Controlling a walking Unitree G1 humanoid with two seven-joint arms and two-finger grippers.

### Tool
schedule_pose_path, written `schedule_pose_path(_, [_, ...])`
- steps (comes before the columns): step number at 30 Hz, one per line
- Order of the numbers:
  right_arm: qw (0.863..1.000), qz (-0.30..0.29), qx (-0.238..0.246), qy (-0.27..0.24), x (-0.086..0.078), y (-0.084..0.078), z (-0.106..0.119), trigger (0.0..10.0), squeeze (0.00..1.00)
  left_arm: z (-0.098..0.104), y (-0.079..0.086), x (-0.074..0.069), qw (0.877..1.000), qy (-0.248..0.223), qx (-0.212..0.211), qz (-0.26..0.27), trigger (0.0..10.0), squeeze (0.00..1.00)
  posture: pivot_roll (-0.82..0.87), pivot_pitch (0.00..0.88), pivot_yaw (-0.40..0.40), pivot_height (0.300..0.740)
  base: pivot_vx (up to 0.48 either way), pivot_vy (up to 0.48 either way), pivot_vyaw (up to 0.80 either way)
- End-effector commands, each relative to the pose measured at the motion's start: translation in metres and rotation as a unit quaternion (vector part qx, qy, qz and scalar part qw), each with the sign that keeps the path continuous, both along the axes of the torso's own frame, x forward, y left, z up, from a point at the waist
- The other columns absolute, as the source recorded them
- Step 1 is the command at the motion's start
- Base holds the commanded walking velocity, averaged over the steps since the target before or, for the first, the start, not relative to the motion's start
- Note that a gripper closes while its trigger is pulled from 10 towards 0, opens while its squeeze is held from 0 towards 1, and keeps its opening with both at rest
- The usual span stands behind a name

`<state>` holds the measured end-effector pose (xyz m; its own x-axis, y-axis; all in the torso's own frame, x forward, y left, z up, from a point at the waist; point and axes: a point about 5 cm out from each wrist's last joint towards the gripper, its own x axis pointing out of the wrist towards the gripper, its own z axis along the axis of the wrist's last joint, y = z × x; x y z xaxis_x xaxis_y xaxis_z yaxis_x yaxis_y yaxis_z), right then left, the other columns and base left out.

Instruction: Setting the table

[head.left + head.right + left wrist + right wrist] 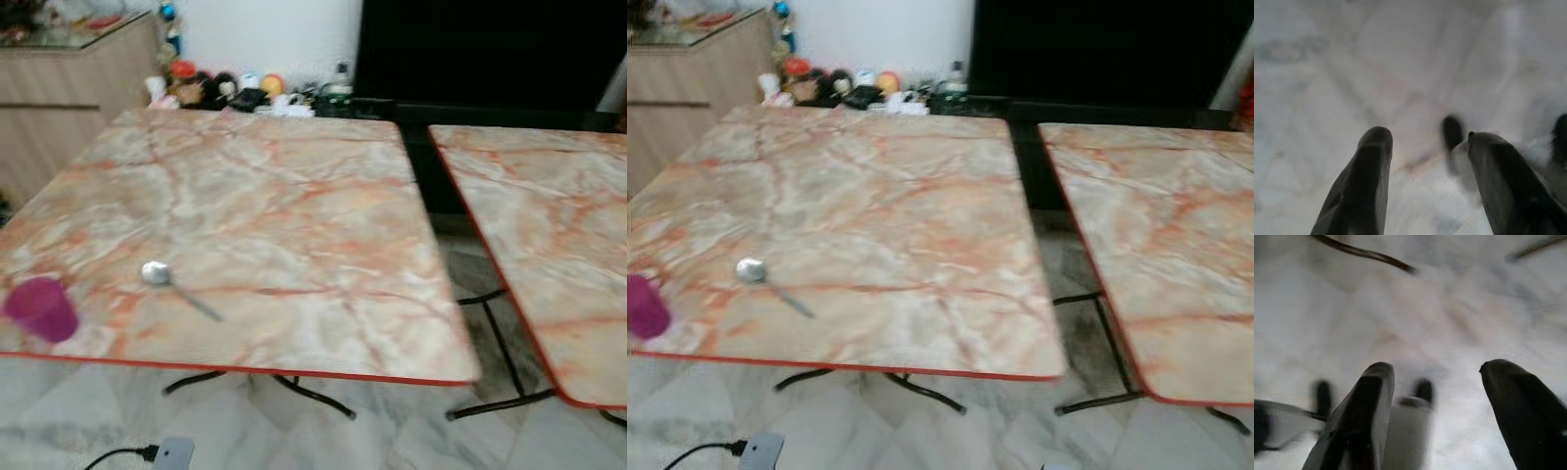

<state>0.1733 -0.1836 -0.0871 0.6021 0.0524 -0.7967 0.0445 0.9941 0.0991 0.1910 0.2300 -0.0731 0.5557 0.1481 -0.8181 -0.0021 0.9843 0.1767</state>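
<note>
Two marble tables are standing side by side, the left table (255,196) carrying a purple cup (41,308) at its near-left corner and a spoon (171,284) lying beside it; left gripper (1422,142) and right gripper (1435,377) are hanging spread apart over pale floor
</note>
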Motion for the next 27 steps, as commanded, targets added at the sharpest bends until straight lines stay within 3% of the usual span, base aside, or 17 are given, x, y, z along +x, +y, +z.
schedule_pose_path(1, [1.000,-0.005,-0.008,0.014,-0.0082,-0.0082,-0.0028,10.0,0.00,-0.0006,-0.0056,0.0016,1.000,0.000,-0.006,-0.001,10.0,0.00,-0.02,0.090,-0.016,0.740,0.000,0.461,0.00])
schedule_pose_path(27, [1.000,-0.005,-0.009,0.014,-0.0083,-0.0085,-0.0027,10.0,0.00,-0.0013,-0.0067,0.0007,1.000,-0.001,-0.013,0.008,10.0,0.00,-0.02,0.106,-0.023,0.740,0.000,0.450,0.00])
